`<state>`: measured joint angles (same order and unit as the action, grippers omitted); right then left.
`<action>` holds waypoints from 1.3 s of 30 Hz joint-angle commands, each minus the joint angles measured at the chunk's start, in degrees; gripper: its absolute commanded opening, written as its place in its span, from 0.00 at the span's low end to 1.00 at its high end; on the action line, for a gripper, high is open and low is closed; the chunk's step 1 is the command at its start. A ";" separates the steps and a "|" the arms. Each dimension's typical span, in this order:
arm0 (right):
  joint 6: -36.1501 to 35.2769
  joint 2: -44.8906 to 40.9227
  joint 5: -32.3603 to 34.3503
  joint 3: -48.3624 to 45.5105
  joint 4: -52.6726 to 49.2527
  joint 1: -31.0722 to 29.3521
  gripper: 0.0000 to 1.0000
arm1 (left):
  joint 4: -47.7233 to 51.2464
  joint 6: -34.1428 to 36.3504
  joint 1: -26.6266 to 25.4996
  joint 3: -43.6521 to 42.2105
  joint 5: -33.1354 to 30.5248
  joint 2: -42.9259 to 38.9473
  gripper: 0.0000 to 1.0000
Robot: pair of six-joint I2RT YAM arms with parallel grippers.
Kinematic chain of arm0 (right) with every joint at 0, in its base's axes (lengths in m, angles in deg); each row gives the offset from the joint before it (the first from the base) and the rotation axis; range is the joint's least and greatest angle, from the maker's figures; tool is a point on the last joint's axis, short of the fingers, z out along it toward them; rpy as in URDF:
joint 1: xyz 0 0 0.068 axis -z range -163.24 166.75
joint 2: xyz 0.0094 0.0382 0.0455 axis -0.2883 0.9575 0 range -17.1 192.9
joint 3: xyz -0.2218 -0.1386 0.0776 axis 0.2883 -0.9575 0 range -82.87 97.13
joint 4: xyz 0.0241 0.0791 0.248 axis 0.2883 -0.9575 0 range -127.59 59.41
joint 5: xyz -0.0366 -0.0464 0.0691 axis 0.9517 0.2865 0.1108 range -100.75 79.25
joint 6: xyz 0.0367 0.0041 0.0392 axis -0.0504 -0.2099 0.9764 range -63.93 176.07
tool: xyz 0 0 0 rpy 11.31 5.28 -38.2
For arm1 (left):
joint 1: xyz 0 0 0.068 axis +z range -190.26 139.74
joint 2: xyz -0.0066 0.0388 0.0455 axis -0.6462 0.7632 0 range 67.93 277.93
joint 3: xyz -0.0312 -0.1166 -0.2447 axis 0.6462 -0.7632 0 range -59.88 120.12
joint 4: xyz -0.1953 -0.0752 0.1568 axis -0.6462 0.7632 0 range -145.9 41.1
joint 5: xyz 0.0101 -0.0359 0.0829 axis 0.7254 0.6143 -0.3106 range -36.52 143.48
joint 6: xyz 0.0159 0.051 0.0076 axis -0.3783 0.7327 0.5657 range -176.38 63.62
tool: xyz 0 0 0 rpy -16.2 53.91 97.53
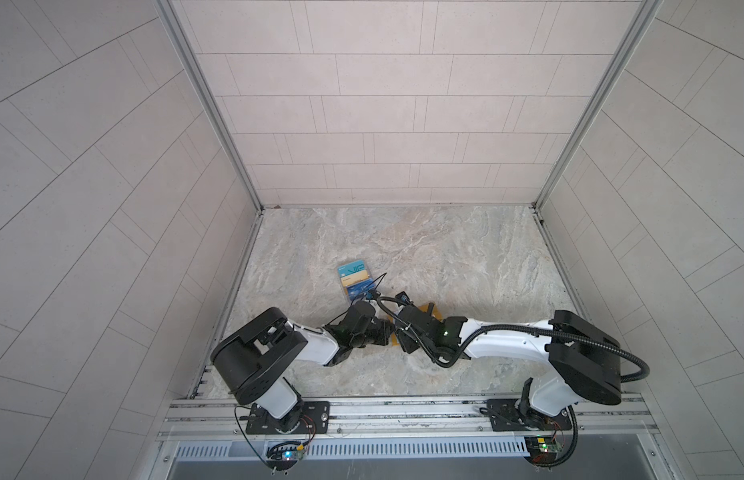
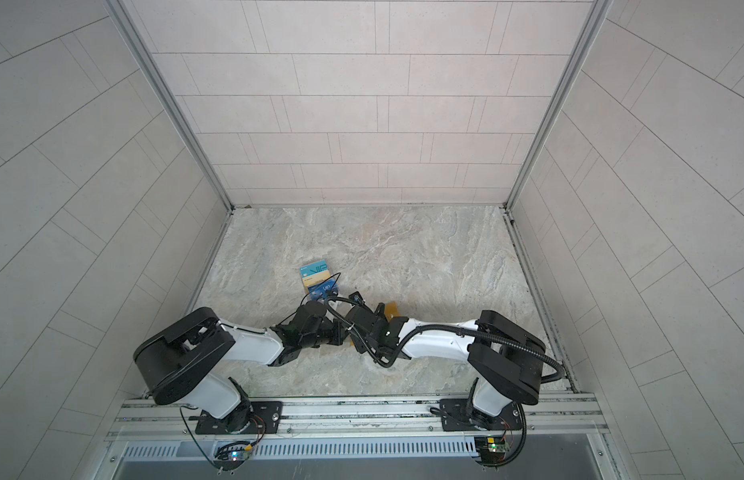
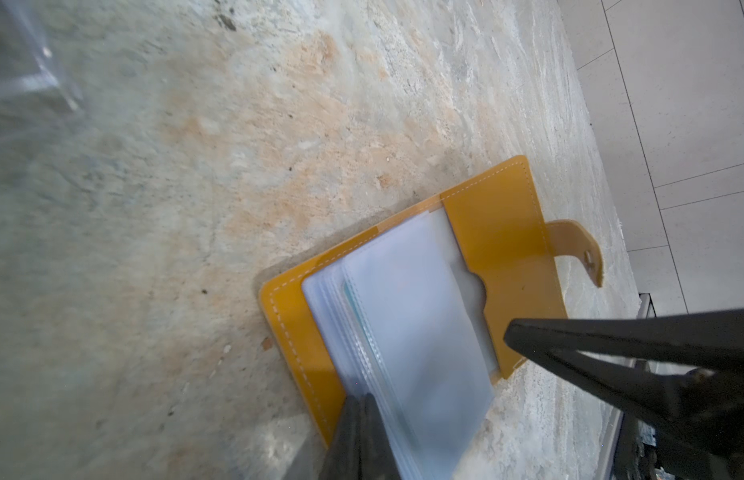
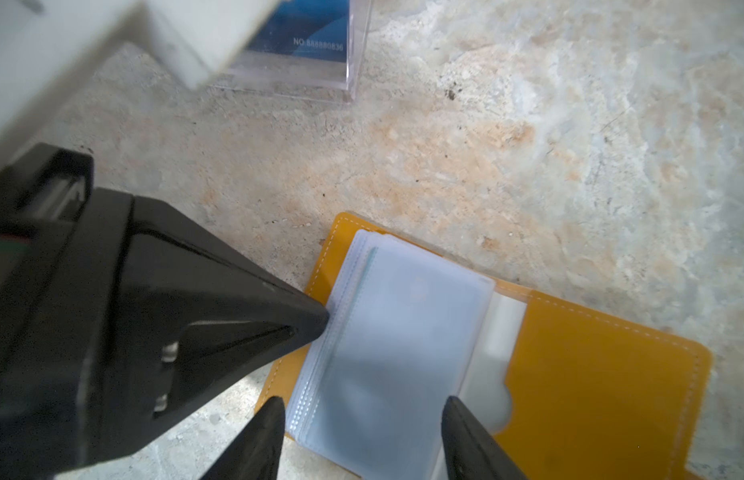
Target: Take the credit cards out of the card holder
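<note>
Mustard-yellow card holder (image 3: 503, 232), bluish clear sleeves (image 3: 411, 299)

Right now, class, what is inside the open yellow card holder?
A stack of bluish clear sleeves lies inside the open card holder, with a thin teal edge showing in the stack. The cloudy top sleeve hides what lies beneath it.

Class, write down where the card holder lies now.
In both top views the card holder lies open on the table, centre-front, beneath the left gripper and right gripper, just robot-side of the clear stand.
</note>
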<state>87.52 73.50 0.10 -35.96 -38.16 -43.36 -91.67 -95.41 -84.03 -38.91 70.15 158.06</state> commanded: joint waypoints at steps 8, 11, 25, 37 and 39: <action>0.64 2.75 1.47 0.63 -0.35 -0.36 0.62 | 3.69 0.61 0.23 -1.37 -0.71 0.87 0.00; 0.55 3.73 1.11 0.82 -0.17 -0.35 0.62 | 3.78 0.54 0.18 -1.34 -0.76 0.81 0.00; 1.99 3.90 4.48 0.51 -1.68 -0.35 0.47 | 3.92 1.08 0.18 -1.04 -0.63 1.28 0.00; 2.26 2.78 9.73 1.81 -5.91 0.24 0.36 | 5.52 2.01 0.21 -0.76 -0.76 0.63 0.00; 2.63 2.65 10.48 2.00 -6.73 0.55 0.35 | 5.77 2.16 0.17 -0.63 -0.80 0.50 0.00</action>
<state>89.05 77.09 6.95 -35.22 -41.35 -43.19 -91.56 -94.60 -84.03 -38.91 70.10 158.06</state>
